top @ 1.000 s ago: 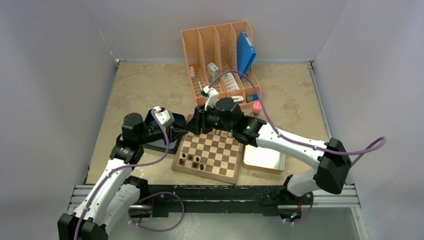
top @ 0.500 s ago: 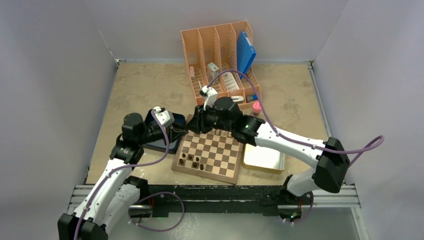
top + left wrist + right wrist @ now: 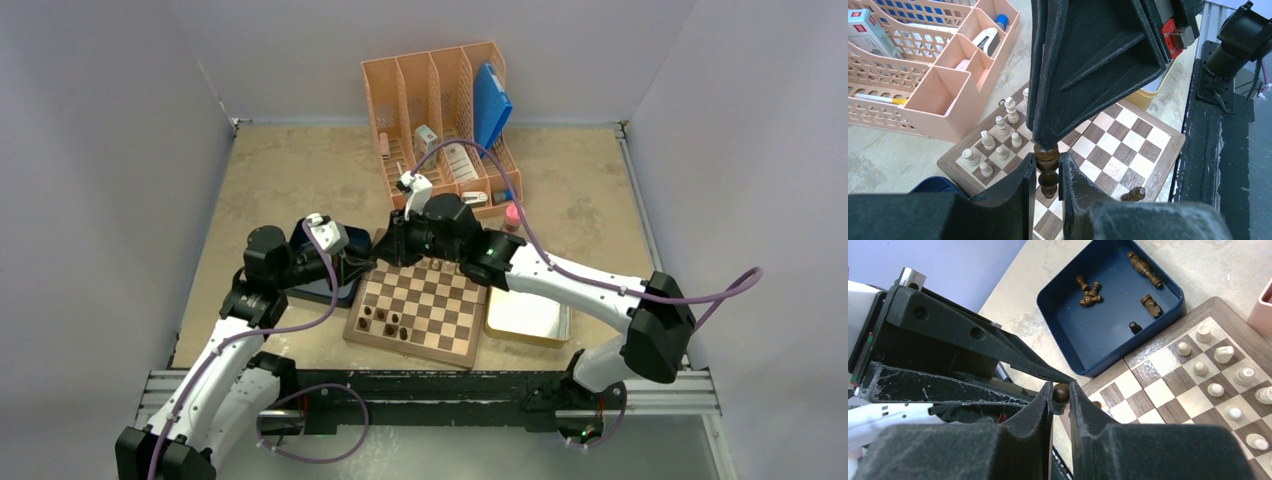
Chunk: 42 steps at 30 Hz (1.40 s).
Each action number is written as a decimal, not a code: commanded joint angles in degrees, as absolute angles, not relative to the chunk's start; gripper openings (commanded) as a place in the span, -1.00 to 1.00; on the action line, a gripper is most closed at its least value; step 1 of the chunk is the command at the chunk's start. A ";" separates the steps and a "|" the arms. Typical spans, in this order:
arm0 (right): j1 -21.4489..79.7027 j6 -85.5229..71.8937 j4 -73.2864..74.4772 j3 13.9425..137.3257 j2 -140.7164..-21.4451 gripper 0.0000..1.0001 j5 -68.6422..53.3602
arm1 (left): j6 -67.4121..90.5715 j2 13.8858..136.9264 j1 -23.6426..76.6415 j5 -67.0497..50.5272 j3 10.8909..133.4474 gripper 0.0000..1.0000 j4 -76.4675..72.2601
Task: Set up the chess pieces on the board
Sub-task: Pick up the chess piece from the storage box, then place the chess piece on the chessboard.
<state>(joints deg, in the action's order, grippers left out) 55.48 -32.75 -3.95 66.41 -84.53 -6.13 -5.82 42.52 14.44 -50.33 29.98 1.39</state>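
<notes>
The left gripper has its fingers clamped on the waist of a dark brown chess piece, which stands upright between them. From the right, the right gripper meets the same piece tip-first. Its two fingers sit either side of the round top knob and appear to press it on both sides, though shadow hides part of the contact. The piece is thus caught between both grippers, above the checks of the board rather than standing on a square.

Just beyond the left fingers, the pale pieces stand in rows on the board. Below and to the right of those fingers, a lone dark piece stands near the rim. Past the pale rows sits a pink organizer.

Ahead of the right fingertips lies a dark blue tray, just off the board's corner. Several loose dark pieces are in it — most of them on their sides.
</notes>
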 commanded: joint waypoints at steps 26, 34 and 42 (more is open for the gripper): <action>65.59 -33.77 -4.66 47.18 -75.37 -0.70 16.75 | 31.65 58.75 5.18 -32.75 41.61 -1.00 10.04; 66.88 -34.80 -9.98 41.25 -76.20 -0.69 16.03 | 34.49 57.70 -0.57 -38.42 39.24 -1.00 7.68; 67.19 -34.54 -13.76 40.66 -81.02 -0.66 14.52 | 32.23 56.02 -1.58 -38.03 37.03 -1.00 7.77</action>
<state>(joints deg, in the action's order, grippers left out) 66.76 -34.04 -9.61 40.21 -79.24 14.98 32.49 57.87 -1.13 -36.69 37.54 9.96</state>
